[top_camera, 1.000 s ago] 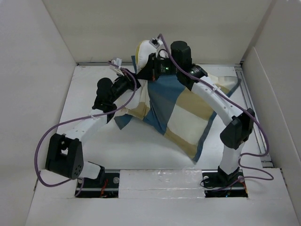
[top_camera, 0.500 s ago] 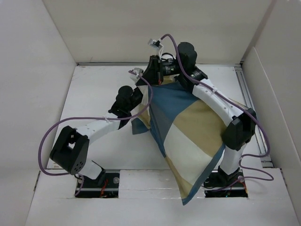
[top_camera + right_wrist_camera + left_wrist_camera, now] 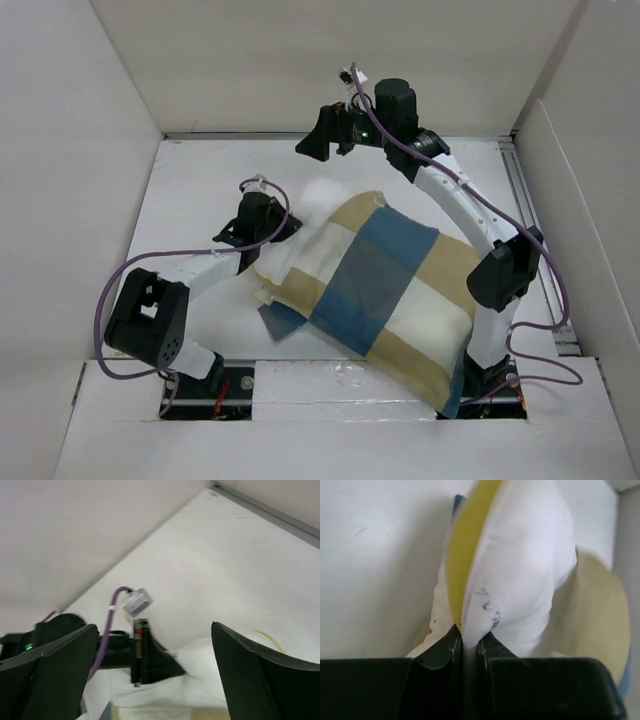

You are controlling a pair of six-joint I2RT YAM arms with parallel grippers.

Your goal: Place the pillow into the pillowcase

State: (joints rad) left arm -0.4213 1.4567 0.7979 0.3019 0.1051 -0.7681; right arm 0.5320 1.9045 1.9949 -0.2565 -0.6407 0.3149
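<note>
From the top camera, the pillowcase [image 3: 385, 285] lies slantwise across the white worktop [image 3: 200, 180]. It looks plump, with its blue, tan and cream checks facing up. Its near-right corner reaches the base of the right arm [image 3: 480, 375]. At its far-left end a blurred white corner of the pillow [image 3: 320, 195] sticks out of the cover. The left fingers [image 3: 278, 218] sit right at that corner. The right fingers [image 3: 312, 145] hang above the far side of the worktop, well apart from the fabric and touching nothing.

In the left wrist view, the left fingers [image 3: 442, 652] are pressed together on the very corner of the pillow [image 3: 520, 555]. They pinch it where the yellow piping [image 3: 465, 545] runs into them. The pillow bulges upward from the grip, with a few dark smudges near the pinch. A tan fold of the pillowcase [image 3: 592, 610] shows behind it on the right, and a sliver of blue fabric shows at the top.

In the right wrist view, the right fingers [image 3: 55, 665] are spread wide, with nothing between them. Below them are the left arm's wrist [image 3: 145, 655] with its purple cable [image 3: 112, 620], white pillow fabric [image 3: 200, 680] and the bare worktop [image 3: 225, 570].
</note>
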